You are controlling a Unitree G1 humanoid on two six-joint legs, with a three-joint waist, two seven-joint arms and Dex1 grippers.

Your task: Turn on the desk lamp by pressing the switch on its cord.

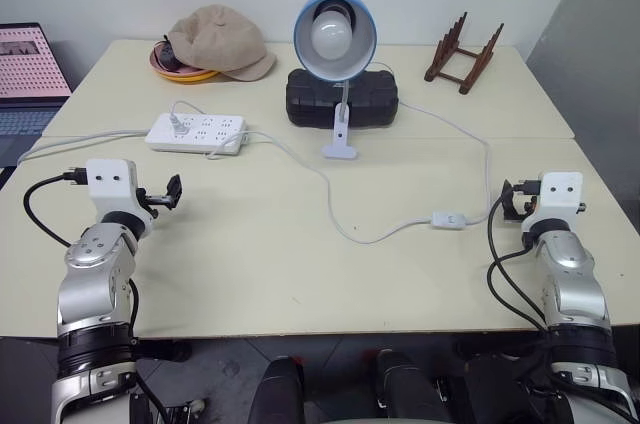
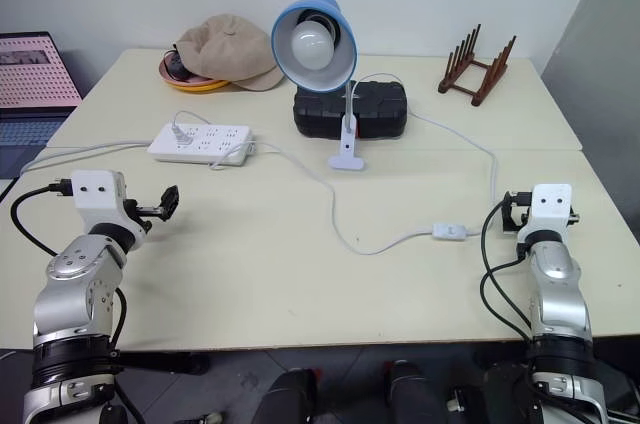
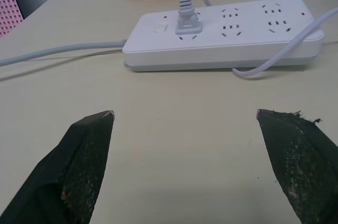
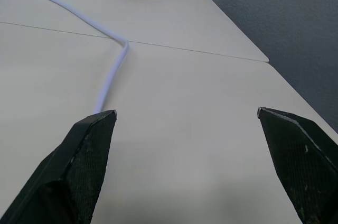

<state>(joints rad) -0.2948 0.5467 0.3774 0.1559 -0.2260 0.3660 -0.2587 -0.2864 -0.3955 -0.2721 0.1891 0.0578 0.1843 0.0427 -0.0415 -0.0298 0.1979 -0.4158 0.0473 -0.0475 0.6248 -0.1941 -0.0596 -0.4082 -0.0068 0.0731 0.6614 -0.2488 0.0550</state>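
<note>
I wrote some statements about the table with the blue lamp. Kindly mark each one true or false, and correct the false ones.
1. The light-blue desk lamp is lit. False: its white globe bulb looks unlit.
2. The small white inline switch lies nearer the right gripper than the left gripper. True.
3. Both grippers are shut. False: both are open and empty.
4. A grey plug sits in the long white power strip. True.
5. The beige cap lies on the wooden rack. False: it rests on a yellow dish.
</note>
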